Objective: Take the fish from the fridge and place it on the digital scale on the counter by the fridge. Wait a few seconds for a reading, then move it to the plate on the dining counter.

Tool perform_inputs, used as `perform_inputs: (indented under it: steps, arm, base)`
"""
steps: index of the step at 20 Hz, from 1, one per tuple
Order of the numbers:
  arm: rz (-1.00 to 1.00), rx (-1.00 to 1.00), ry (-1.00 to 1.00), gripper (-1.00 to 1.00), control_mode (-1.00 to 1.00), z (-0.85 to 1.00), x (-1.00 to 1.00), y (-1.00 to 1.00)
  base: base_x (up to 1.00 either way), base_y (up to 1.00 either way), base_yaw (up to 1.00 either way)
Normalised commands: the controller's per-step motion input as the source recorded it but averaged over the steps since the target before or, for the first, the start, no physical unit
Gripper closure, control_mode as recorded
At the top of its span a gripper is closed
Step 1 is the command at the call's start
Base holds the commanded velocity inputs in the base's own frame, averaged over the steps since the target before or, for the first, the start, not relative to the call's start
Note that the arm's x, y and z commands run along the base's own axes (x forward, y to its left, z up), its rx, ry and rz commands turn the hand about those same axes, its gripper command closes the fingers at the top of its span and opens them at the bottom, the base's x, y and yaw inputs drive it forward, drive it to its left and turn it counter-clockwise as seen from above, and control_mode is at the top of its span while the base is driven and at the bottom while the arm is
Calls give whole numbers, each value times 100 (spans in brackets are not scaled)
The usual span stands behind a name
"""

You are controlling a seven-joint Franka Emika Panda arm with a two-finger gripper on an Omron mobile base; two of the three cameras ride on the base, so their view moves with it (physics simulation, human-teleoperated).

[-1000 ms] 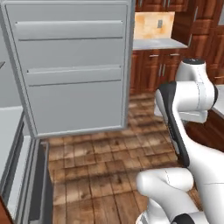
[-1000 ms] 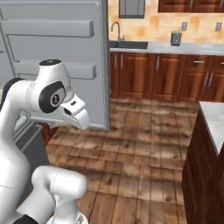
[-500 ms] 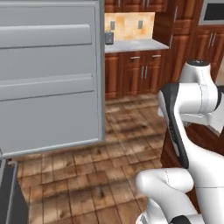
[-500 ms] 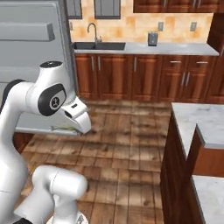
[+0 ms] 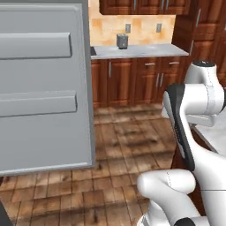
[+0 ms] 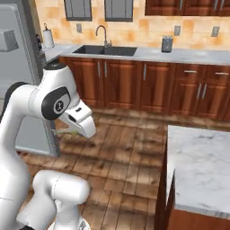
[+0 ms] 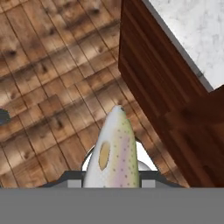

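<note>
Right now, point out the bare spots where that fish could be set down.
The fish is held in the gripper over wood floor. Nearest bare surface: the marble counter at the right of the right base view, with nothing on the part that shows. The far counter is bare between the sink and the grey canister, and right of the canister.

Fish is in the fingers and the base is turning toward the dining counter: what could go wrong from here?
1. The fish juts far past the gripper over bare wood floor; if the hold is only at its tail end, it could slip and drop.
2. The marble-topped counter has a dark wood side right beside the hand; a swing could knock the fish against that corner.
3. The fridge door stands open near the base, so a wide turn may clip it.
</note>
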Motion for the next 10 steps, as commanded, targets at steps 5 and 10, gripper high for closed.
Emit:
perform_inputs:
  steps: [5, 10]
  arm:
    - [0, 0, 0, 100, 100, 0, 0, 0]
    - [0, 0, 0, 100, 100, 0, 0, 0]
  base:
    - [100, -20, 26]
    - [100, -36, 21]
